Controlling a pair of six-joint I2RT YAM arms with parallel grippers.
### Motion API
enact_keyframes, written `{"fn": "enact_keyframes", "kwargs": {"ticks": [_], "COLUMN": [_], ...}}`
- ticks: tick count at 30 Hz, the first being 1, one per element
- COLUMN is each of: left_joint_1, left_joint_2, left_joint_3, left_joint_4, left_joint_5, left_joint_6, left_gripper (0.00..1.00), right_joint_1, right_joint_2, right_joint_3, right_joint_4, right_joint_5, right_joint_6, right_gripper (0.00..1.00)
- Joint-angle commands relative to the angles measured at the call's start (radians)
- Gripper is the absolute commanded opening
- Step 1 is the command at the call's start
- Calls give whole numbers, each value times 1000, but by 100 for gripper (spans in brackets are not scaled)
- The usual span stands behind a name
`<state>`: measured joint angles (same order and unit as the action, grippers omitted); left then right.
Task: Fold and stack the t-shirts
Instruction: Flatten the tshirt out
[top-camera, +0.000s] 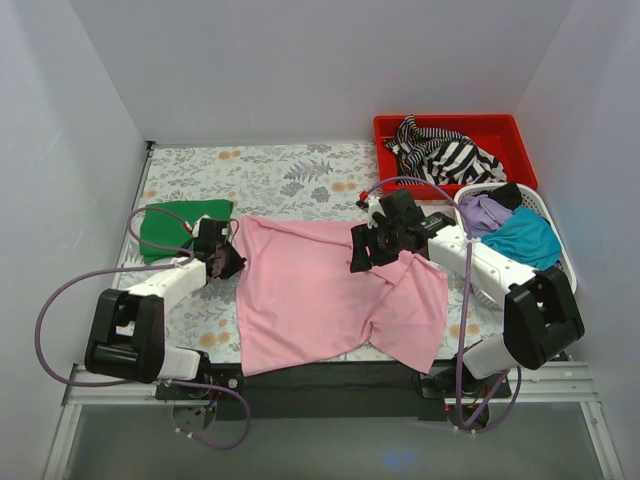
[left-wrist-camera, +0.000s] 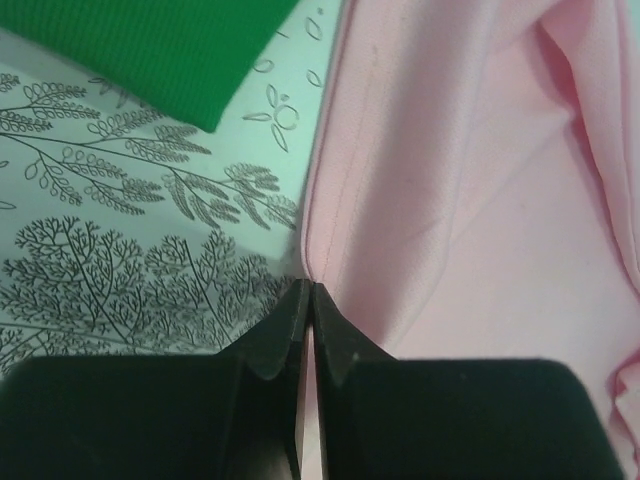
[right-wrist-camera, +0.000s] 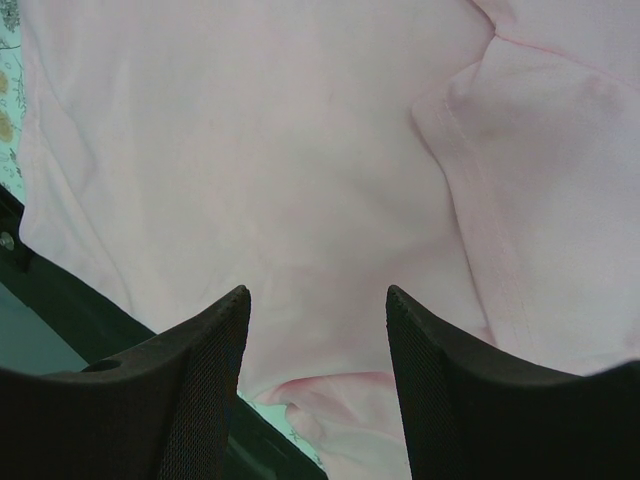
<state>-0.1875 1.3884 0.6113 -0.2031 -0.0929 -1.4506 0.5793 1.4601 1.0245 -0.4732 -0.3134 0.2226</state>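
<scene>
Left gripper (left-wrist-camera: 308, 290) was pinched together on the left hem of the pink shirt (left-wrist-camera: 470, 200); on the wrist cam I could see a thin strip of pink caught between the two fingers, right where the seam met the table (left-wrist-camera: 120, 230); so yeah, clamped on cloth, down low at the leafy-print surface.

Right gripper (right-wrist-camera: 315, 295) was spread wide, both fingers (right-wrist-camera: 205, 360) apart with nothing between them; it hung over the pink shirt (right-wrist-camera: 250, 150), looking down at a flat stretch of it with a folded-over sleeve or flap off to the upper right; whether the tips touched the cloth, I couldn't tell from that view.

From the top cam: left gripper (top-camera: 228, 262) sat at the shirt's left edge, right gripper (top-camera: 362, 262) at the upper right part of it; the pink shirt (top-camera: 310, 290) lay spread in the middle of the table (top-camera: 280, 175), mostly flat, its right side bunched and folded over itself, bottom edge reaching the near edge of the table.

The green shirt (top-camera: 180, 228) lay folded at the left side, just beside the left gripper; its corner showed on the left wrist cam too (left-wrist-camera: 180, 50), near the pink one but apart from it.

Back right, the striped shirt (top-camera: 445, 150) sat crumpled in the red bin (top-camera: 450, 122); in front of that, the white basket (top-camera: 565, 250) held the teal shirt (top-camera: 525, 235) and the purple shirt (top-camera: 485, 212), with something black at the top I couldn't make out.
</scene>
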Motion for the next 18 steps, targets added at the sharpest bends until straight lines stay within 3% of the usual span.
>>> {"fn": "enact_keyframes", "kwargs": {"ticks": [1, 8, 12, 18], "left_joint_1": [-1, -1, -1, -1], "left_joint_2": [-116, -143, -154, -146], "left_joint_3": [105, 390, 427, 372], "left_joint_4": [-103, -335, -410, -401], "left_joint_5": [85, 32, -86, -82], "left_joint_6": [97, 203, 211, 207], "left_gripper": [0, 0, 0, 0], "right_joint_1": [7, 7, 7, 7], "right_joint_2": [-37, -21, -26, -26], "right_joint_3": [-1, 0, 3, 5], "right_joint_4": [-5, -4, -5, -7], "right_joint_5": [11, 5, 2, -1], "right_joint_6": [1, 1, 3, -5], "right_gripper": [63, 63, 63, 63]}}
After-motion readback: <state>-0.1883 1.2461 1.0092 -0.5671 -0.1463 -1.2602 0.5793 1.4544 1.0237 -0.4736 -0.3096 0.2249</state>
